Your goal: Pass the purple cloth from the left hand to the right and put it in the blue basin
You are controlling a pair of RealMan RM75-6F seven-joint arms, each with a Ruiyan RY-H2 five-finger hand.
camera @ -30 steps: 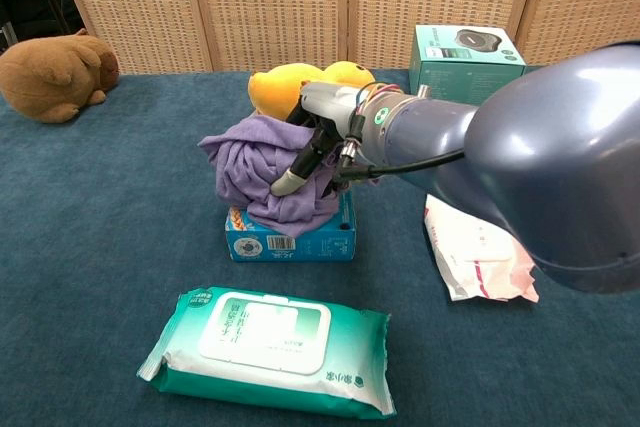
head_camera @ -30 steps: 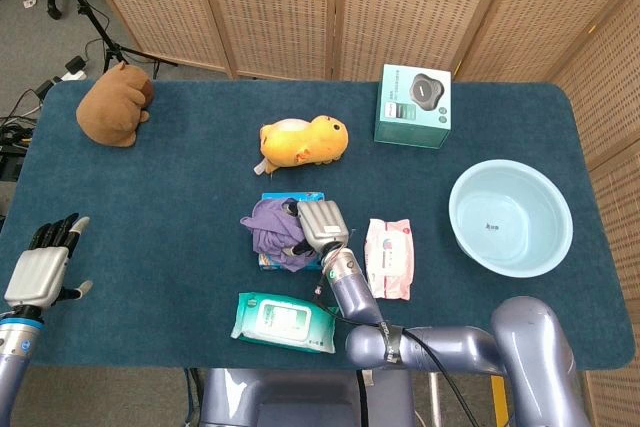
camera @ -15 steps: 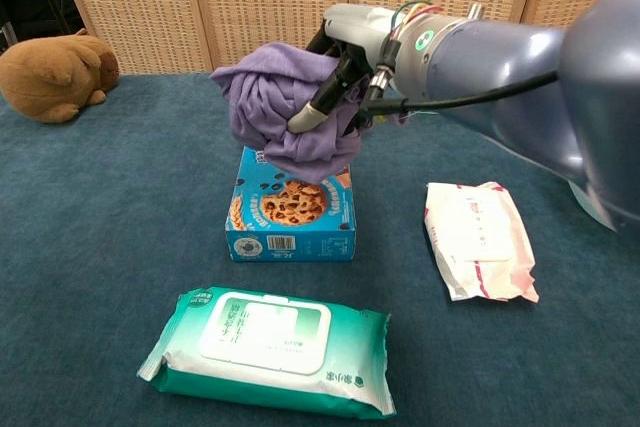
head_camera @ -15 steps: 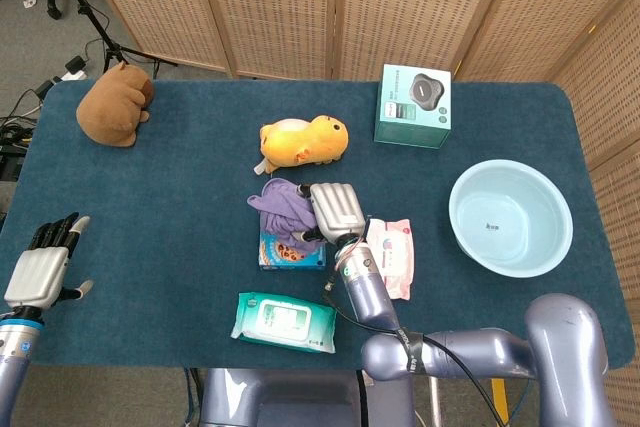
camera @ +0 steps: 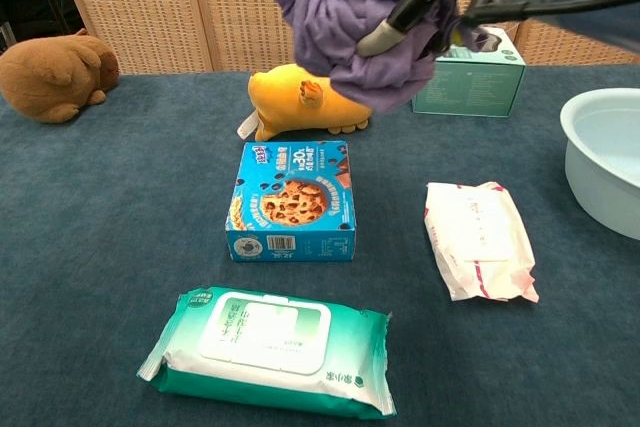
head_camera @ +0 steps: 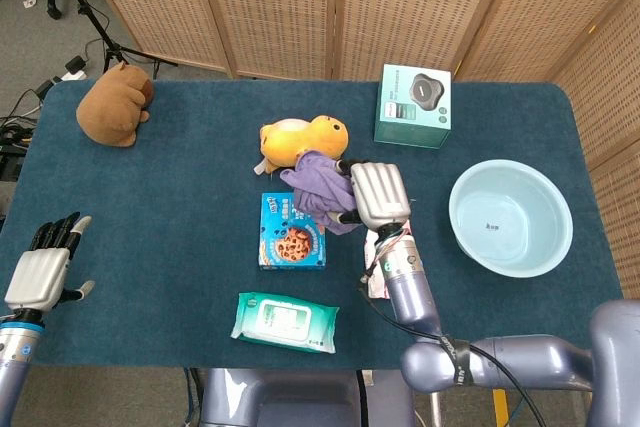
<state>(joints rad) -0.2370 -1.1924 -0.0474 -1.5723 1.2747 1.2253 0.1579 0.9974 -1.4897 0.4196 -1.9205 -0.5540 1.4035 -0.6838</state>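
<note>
Purple cloth (head_camera: 322, 190) was held bunched up in the right hand (head_camera: 377, 194), with the fingers (camera: 393, 22) wrapped around it. It was lifted off the table (head_camera: 180, 197) and hung in the air. From the head view, the cloth was seen between the yellow plush toy (head_camera: 300, 139) and the pink wipes pack (head_camera: 378, 252), just above the corner of the cookie box (head_camera: 292, 231). The silver right arm (head_camera: 415, 297) was stretched up from the bottom edge toward the middle of the table. The blue basin (head_camera: 510, 217) was set well apart on the right side, and nothing could be seen inside it.

The cloth was crumpled into a soft ball with many folds, and a loose bit was hanging down.

The left hand (head_camera: 40, 269) was kept low at the left edge, held apart from everything, with its fingers spread and nothing in them. It was seen only in the head view.

Only the head view showed the whole basin and the top of the teal box (head_camera: 414, 105). The chest view showed the cloth raised high above the yellow toy, and the green wipes pack (camera: 270, 351) was seen up close at the front.
</note>
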